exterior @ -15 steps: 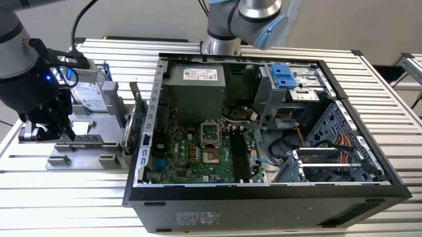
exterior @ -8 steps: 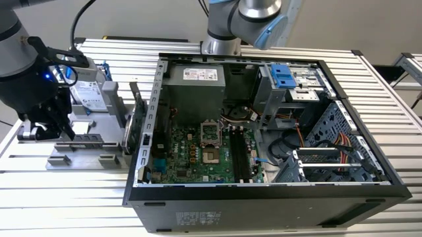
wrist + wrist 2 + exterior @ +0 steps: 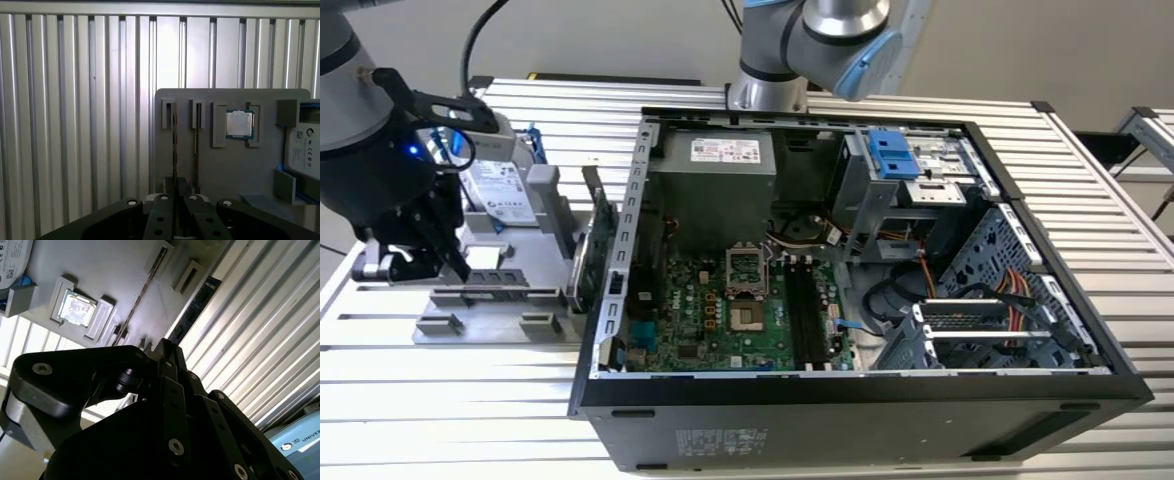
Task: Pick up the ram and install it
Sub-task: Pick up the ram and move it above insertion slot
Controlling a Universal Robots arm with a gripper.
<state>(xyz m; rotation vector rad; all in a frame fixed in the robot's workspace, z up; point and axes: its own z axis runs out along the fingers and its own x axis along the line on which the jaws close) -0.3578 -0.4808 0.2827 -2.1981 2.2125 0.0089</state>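
End effector (image 3: 176,189) closed on the ram (image 3: 174,145), lifted above gray tray (image 3: 230,170); processor (image 3: 239,123) in its pocket.

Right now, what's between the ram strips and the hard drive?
In the first wrist view, a processor chip sits between the ram strips and the hard drive.

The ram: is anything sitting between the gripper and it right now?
Nothing visible does. In the first wrist view the gripper holds the ram, which is out of its slot, above the grey fixture. A second strip stands in the neighbouring slot, not between them.
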